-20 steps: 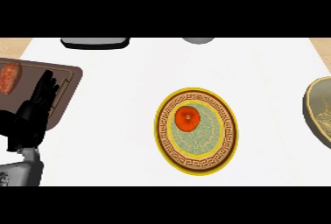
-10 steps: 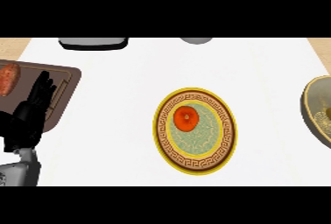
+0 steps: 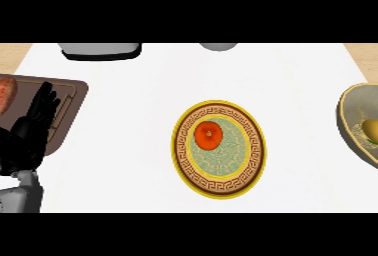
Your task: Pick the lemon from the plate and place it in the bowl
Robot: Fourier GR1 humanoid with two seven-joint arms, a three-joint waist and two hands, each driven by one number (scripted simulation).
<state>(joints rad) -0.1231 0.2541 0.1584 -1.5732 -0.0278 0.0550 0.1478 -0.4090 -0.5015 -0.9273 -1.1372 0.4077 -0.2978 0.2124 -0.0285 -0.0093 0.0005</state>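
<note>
Left hand (image 3: 26,140) sat open, idle; I judged task done: yellow fruit (image 3: 371,129) in bowl (image 3: 347,105) far to its right, not on plate (image 3: 220,106).

Counter (image 3: 133,100), free room and obstacles:
- Left edge: brown cutting board (image 3: 70,95) with a red item (image 3: 6,92) on its far-left part. The left hand (image 3: 29,135) rests over the board's near end, fingers straight and up, blocking that side.
- Between board and plate (image 3: 221,192): wide open lane running from near edge to far edge.
- Centre: the plate lies low. An orange-red fruit (image 3: 209,135) is the only thing rising from it.
- Between plate and bowl (image 3: 351,110): a second open lane.
- Right edge: the bowl wall stands up, with a yellow fruit (image 3: 371,128) inside.
- Far edge: grey block (image 3: 100,50) toward the far-left corner and a rounded grey object (image 3: 218,46) mid-edge, with a gap between them.
</note>
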